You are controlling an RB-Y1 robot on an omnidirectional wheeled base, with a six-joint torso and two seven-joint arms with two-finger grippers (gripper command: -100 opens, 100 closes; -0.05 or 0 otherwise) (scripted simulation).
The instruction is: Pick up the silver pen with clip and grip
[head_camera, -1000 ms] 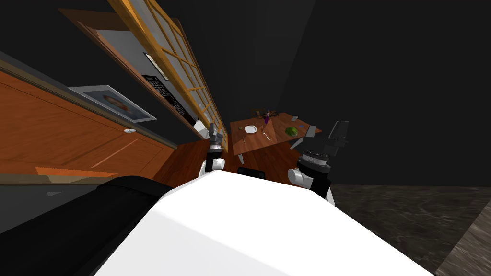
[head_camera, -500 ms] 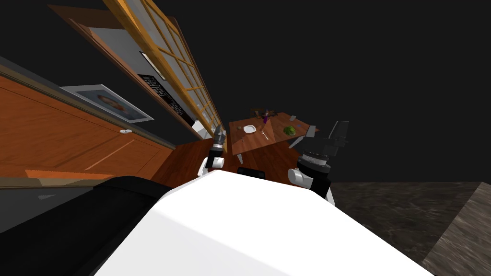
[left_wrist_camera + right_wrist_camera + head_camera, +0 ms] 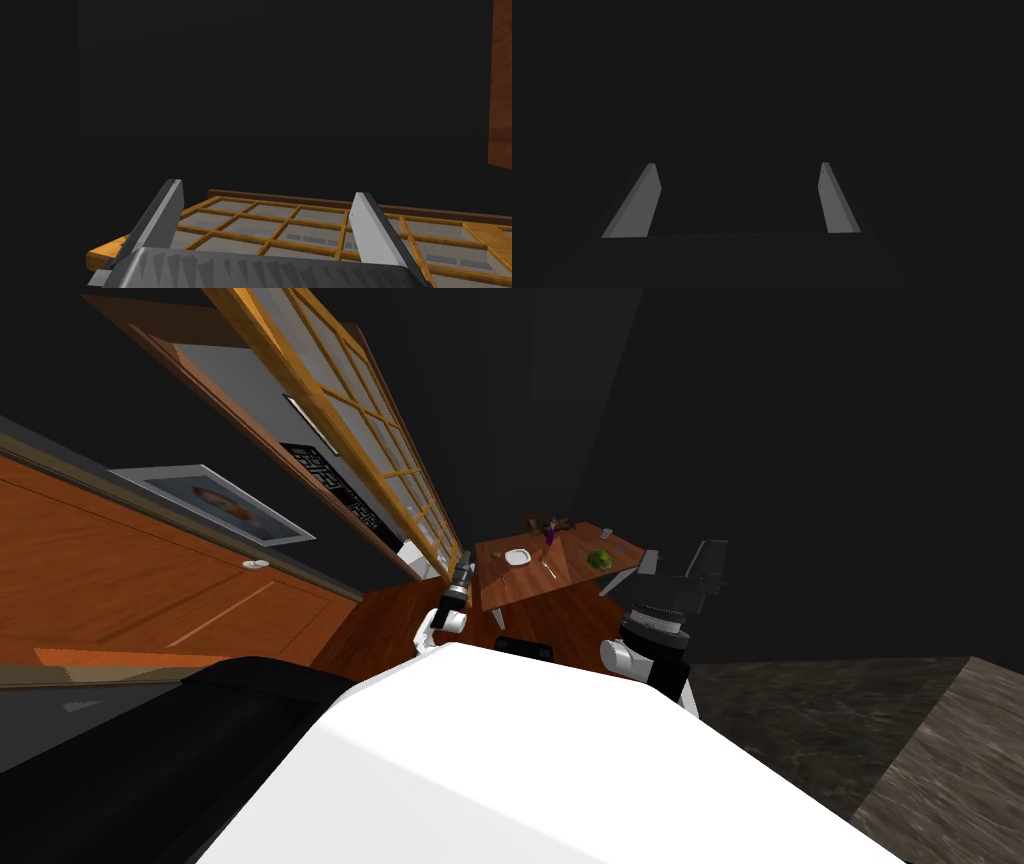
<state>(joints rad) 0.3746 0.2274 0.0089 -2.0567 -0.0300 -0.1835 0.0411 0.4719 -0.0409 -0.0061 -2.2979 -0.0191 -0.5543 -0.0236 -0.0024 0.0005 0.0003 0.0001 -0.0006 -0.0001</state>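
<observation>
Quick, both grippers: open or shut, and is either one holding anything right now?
Left gripper: open, holding nothing.
Right gripper: open, holding nothing.

Reddish-brown table, white plate, green lump, orange-gridded window.

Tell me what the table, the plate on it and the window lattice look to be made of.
Table: reddish-brown, seemingly wood with a light sheen; too far off to see grain.
Plate: plain white and smooth, perhaps ceramic, but the look leaves it open.
Window lattice: lighter, honey-coloured wooden bars with faint grain, holding pale grey panes, probably glass.
</observation>
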